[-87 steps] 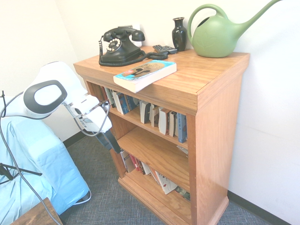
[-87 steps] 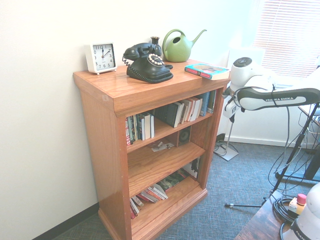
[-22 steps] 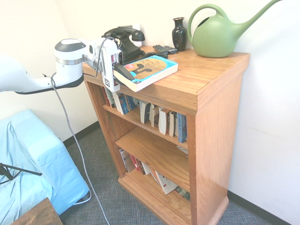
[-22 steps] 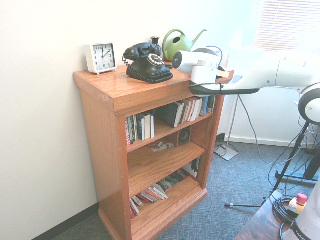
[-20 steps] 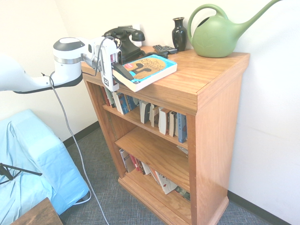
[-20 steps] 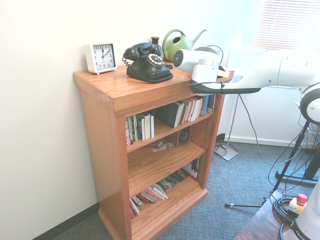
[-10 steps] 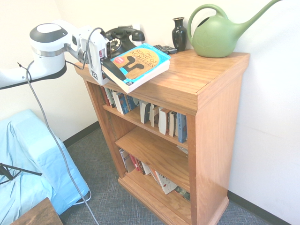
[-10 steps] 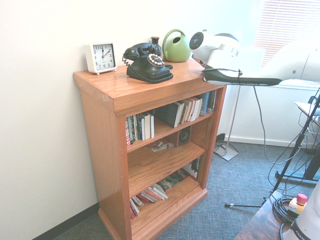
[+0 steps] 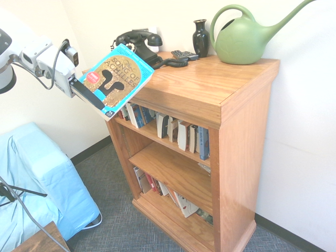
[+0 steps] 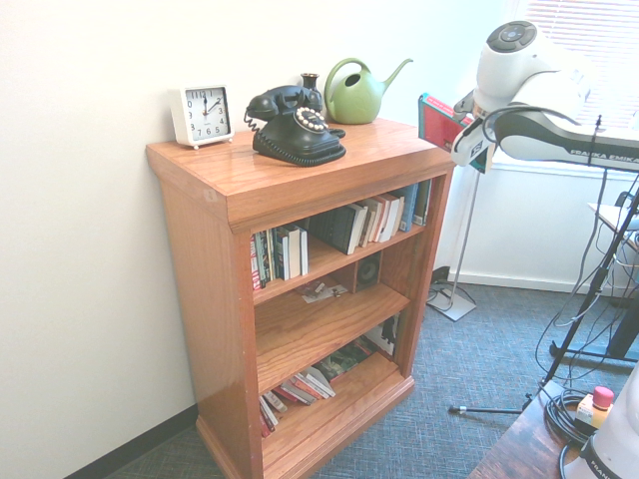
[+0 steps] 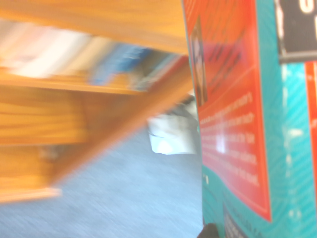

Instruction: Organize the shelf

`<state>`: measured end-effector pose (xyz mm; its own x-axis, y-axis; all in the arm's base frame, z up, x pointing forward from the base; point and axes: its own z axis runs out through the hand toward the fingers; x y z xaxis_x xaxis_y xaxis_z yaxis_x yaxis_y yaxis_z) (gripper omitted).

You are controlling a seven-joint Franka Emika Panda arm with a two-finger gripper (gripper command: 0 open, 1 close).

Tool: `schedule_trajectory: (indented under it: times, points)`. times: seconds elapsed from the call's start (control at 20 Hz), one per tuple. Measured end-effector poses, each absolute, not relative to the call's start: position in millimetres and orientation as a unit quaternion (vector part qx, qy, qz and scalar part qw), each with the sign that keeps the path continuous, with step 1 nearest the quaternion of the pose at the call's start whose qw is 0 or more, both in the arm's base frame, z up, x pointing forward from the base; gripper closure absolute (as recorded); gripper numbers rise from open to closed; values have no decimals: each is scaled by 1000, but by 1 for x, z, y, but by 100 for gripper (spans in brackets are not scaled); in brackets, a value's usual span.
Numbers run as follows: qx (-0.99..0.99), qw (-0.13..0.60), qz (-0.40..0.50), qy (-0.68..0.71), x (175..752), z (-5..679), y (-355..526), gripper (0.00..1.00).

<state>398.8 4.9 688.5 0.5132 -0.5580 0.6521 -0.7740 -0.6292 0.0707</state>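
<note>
Gripper (image 9: 86, 94) pinching a teal paperback (image 9: 114, 80) by its lower edge, held in the air off the front corner of the shelf (image 9: 210, 94), clear of the top. Book tilted steeply, front cover with gold-and-black art facing the first exterior camera. In the second exterior view the book (image 10: 439, 120) shows its red back cover, held at the gripper (image 10: 461, 150) just past the shelf's (image 10: 300, 180) far end. Wrist view blurred: red and teal back cover (image 11: 237, 124) fills the right side, shelf wood (image 11: 74, 99) and blue carpet (image 11: 124, 198) behind.

Shelf stands against the wall. On top: black rotary phone (image 9: 137, 47), dark vase (image 9: 200, 37), green watering can (image 9: 244, 37), small dark item (image 9: 184, 54) beside the vase, white clock (image 10: 202, 115) at the end farthest from the arm. Paperbacks (image 9: 178, 134) in the upper tier, middle tier mostly bare, books leaning and lying flat (image 9: 163, 191) at the bottom.
</note>
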Motion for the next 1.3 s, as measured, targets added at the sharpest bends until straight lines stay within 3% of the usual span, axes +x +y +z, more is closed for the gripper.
schedule_trajectory:
  times: [0.45,1.3]
  points:
    - [893,83,278,-344,367,569,58,100]
    - [944,-37,183,-271,446,486,78,100]
